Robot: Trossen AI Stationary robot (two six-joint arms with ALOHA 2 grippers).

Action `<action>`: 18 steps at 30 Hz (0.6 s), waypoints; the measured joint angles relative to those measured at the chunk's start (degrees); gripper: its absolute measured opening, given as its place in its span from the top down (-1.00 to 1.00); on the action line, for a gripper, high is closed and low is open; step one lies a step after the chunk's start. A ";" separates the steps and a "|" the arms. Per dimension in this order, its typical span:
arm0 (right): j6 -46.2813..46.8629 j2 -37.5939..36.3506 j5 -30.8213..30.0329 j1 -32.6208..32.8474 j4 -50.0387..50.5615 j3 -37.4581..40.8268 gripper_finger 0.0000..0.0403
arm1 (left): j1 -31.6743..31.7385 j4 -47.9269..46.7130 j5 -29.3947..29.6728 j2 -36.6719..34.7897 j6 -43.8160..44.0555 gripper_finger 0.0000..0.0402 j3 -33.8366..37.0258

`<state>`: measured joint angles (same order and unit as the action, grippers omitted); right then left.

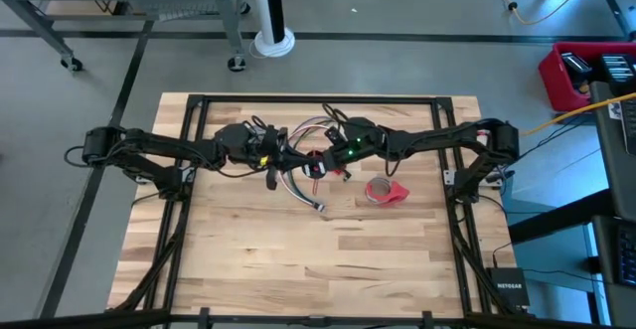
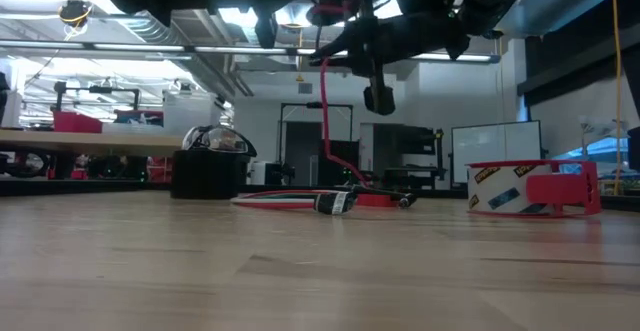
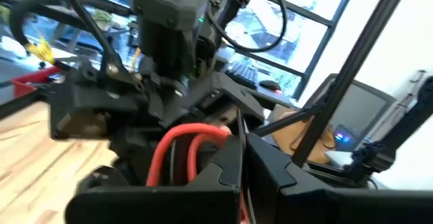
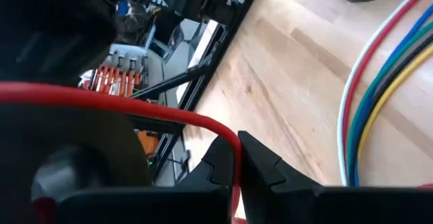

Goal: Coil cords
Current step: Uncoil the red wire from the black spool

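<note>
Both arms meet over the middle of the desk (image 1: 248, 269), raised above it. Left gripper (image 3: 241, 158): fingers pressed together, pinching a red cord (image 3: 177, 143) that loops up just ahead of the tips. Right gripper (image 4: 238, 158): fingers closed on the same red cord, which runs out sideways from between them. The cord bundle (image 1: 303, 185) lies below the fingers on the desk; its plug end (image 2: 335, 203) lies flat there. Red tape roll (image 1: 383, 192) sits near, beside the right fingers.

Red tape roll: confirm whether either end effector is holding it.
No, the red tape roll lies alone on the table, apart from both end effectors.
</note>
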<state>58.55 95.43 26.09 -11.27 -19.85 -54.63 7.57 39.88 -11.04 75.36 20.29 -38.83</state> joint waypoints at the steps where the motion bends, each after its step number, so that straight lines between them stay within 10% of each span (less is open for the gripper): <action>1: 0.19 0.18 0.24 0.01 -0.02 -0.01 0.96 | -0.02 0.00 0.75 0.01 -0.39 0.99 0.00; 18: 3.14 1.19 11.10 0.16 12.85 0.25 0.96 | 1.14 1.42 8.66 -0.10 -7.72 0.99 -0.42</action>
<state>61.70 96.62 37.19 -11.11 -7.00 -54.38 8.71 41.30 -2.38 75.26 12.57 -39.24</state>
